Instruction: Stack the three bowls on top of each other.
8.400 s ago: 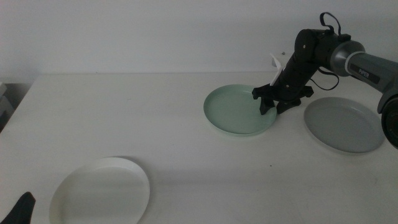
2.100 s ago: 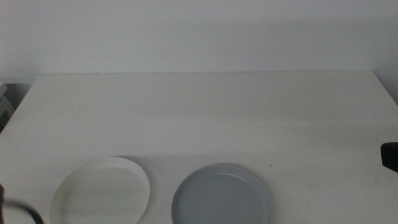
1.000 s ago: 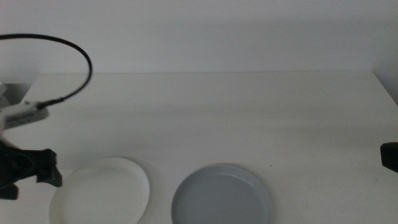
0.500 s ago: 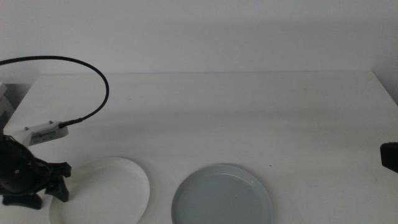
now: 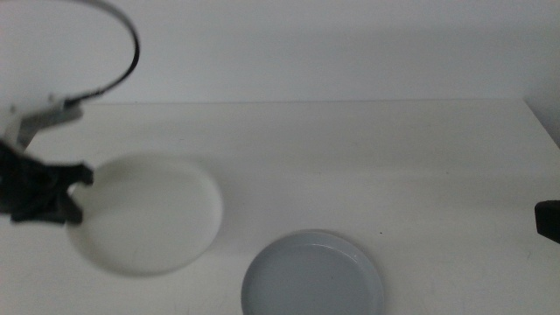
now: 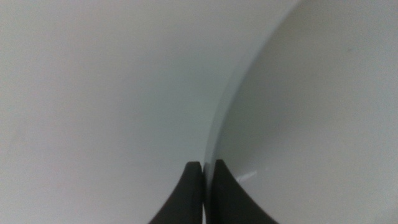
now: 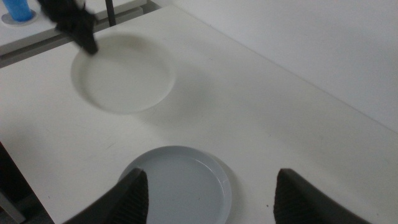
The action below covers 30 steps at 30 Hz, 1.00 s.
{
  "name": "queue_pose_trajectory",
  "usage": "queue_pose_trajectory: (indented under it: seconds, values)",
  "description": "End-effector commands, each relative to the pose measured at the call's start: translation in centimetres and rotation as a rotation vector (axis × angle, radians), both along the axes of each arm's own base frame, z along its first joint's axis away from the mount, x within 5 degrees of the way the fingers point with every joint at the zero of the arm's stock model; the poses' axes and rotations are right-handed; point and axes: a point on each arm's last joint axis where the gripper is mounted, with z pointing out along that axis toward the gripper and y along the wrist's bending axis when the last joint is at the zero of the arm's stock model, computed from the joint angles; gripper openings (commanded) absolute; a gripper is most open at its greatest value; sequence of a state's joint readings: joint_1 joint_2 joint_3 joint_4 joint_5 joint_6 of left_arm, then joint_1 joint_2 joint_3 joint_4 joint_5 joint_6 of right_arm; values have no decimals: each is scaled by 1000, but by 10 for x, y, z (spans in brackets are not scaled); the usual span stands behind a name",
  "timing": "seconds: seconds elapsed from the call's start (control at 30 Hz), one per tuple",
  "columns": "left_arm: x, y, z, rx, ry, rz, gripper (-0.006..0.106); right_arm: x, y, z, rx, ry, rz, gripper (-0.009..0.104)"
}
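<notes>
While its jaws are pinched onto the rim of the white bowl [image 5: 144, 213], the left gripper [image 5: 70, 194] sits at the bowl's outer edge, so the whole dish spreads away from the jaws toward the middle of the table [image 5: 350, 166]. The left wrist view shows the two dark jaws nearly closed with the thin rim of that bowl running up between them. From the shadow under the bowl in the middle view and its enlarged look, it appears to be carried clear of the tabletop, though that is a judgement and not plainly seen. Beyond the far edge of the held bowl, and nearer the camera, lies the grey bowl [image 5: 312, 276], flat on the table and apart from the white one. That offset is what the coming move seems to turn on: the white dish must travel away from the left gripper's side until it is centred over the grey one. No mint green bowl can be seen apart from these two, so it may lie beneath the grey bowl. The right gripper [image 7: 208, 193] waits with jaws spread wide, high up, off to the right of the grey bowl.
</notes>
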<state>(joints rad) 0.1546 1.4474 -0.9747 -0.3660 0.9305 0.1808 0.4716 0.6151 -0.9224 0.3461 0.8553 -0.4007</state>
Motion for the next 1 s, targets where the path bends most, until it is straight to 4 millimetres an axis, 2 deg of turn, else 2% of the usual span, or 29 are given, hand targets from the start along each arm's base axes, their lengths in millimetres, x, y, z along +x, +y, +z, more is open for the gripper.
queue_pose_trajectory:
  seconds: [0.0, 0.07, 0.17, 0.33, 0.43, 0.6, 0.83, 0.9, 0.97]
  values:
    - [-3, -25, 46, -51, -124, -37, 1, 2, 0, 11, 45, -63, -18, 51]
    - [-1, -49, 60, -68, -152, -100, 1, 2, 0, 11, 45, -63, -18, 51]
    - [2, -87, 61, -94, -144, -190, 1, 2, 0, 11, 45, -62, -18, 51]
    - [7, -149, 38, -104, -132, -338, 1, 2, 0, 11, 45, -63, -18, 51]
    - [9, -177, 17, -96, -97, -395, 1, 2, 0, 11, 45, -63, -18, 51]
    - [13, -201, -12, -83, -50, -426, 1, 2, 0, 11, 45, -63, -18, 51]
    - [19, -207, -38, -66, 24, -426, 1, 2, 0, 11, 44, -62, -18, 51]
    - [19, -208, -42, -62, 37, -427, 7, 2, 0, 11, 44, -62, -18, 51]
    - [20, -207, -41, -55, 30, -441, 20, 2, 0, 11, 43, -63, -19, 51]
